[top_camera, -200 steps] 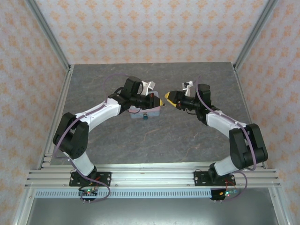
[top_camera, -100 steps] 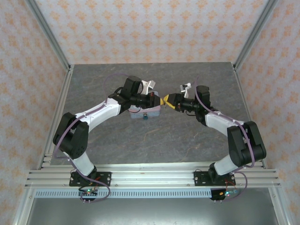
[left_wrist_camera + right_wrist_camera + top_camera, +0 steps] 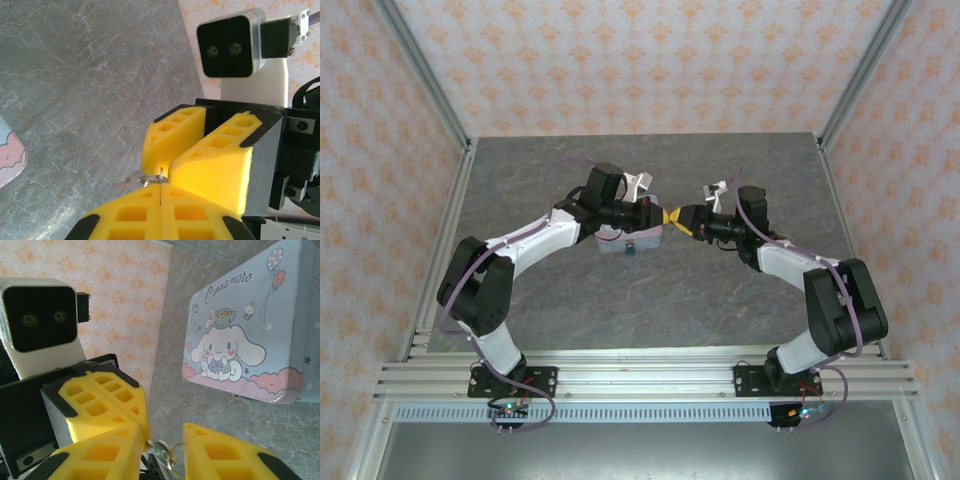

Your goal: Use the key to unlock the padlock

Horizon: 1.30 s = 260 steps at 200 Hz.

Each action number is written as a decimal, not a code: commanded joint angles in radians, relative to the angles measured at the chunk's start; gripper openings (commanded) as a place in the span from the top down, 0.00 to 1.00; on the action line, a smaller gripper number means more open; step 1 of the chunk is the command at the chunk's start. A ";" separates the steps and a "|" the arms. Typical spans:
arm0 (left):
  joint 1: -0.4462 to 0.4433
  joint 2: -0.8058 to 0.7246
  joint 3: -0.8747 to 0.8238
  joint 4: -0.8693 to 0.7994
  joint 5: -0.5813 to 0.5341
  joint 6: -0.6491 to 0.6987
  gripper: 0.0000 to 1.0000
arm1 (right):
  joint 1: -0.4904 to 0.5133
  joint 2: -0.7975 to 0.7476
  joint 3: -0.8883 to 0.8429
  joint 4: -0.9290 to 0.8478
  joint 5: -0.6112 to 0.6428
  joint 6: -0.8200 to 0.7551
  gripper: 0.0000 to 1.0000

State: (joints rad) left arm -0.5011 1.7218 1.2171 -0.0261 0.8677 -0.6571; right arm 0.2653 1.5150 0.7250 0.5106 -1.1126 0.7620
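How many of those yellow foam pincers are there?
2. The left pincer, shut on the key, and the right pincer, open, face each other tip to tip over the middle of the table, beside the cartoon tin.

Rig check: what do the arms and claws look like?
Left arm and right arm: white shells, black joints, a purple cable looping along each. Left claw and right claw: yellow wedge fingers with square pockets, black backing.
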 commanded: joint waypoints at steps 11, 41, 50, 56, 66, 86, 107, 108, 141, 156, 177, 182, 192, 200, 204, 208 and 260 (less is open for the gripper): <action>0.007 0.006 0.027 0.051 0.007 -0.013 1.00 | -0.005 0.004 -0.017 0.049 -0.029 -0.012 0.75; 0.007 0.009 0.027 0.056 0.007 -0.018 1.00 | -0.005 0.007 -0.019 0.052 -0.029 -0.012 0.81; 0.007 0.010 0.028 0.056 0.007 -0.019 1.00 | -0.005 0.006 -0.019 0.054 -0.029 -0.012 0.84; 0.007 0.013 0.026 0.057 0.006 -0.021 1.00 | -0.005 0.007 -0.019 0.055 -0.029 -0.013 0.85; 0.007 0.014 0.026 0.058 0.005 -0.022 1.00 | -0.005 0.007 -0.019 0.057 -0.031 -0.010 0.88; 0.005 0.016 0.019 0.070 0.003 -0.030 1.00 | -0.005 0.007 -0.018 0.066 -0.034 -0.002 0.96; 0.003 0.019 0.012 0.082 -0.004 -0.041 1.00 | -0.005 0.002 -0.018 0.073 -0.034 0.005 1.00; 0.003 0.019 0.012 0.082 -0.005 -0.043 1.00 | -0.005 0.001 -0.018 0.073 -0.033 0.005 1.00; 0.004 0.009 -0.004 0.097 -0.096 -0.126 0.78 | -0.004 -0.021 -0.030 0.059 0.012 0.004 1.00; 0.015 -0.019 -0.025 0.106 -0.177 -0.207 0.57 | 0.000 -0.054 -0.040 0.001 0.072 -0.034 1.00; 0.038 -0.059 -0.059 0.132 -0.249 -0.379 0.47 | 0.020 -0.120 -0.039 -0.140 0.190 -0.132 1.00; 0.042 -0.069 -0.067 0.136 -0.262 -0.419 0.46 | 0.025 -0.138 -0.038 -0.168 0.222 -0.154 1.00; 0.048 -0.089 -0.076 0.125 -0.286 -0.493 0.42 | 0.041 -0.172 -0.038 -0.213 0.292 -0.194 1.00; 0.051 -0.105 -0.082 0.117 -0.296 -0.540 0.41 | 0.057 -0.200 -0.034 -0.252 0.356 -0.230 1.00; 0.051 -0.108 -0.081 0.102 -0.302 -0.569 0.41 | 0.066 -0.213 -0.031 -0.274 0.389 -0.251 1.00; 0.050 -0.114 -0.078 0.084 -0.308 -0.591 0.41 | 0.075 -0.225 -0.028 -0.292 0.417 -0.269 1.00; 0.044 -0.146 -0.093 0.016 -0.303 -0.825 0.42 | 0.238 -0.326 -0.012 -0.368 0.795 -0.476 1.00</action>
State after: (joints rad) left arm -0.4500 1.6043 1.1416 0.0376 0.5892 -1.3231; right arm 0.4408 1.2270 0.6880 0.1917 -0.5552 0.4377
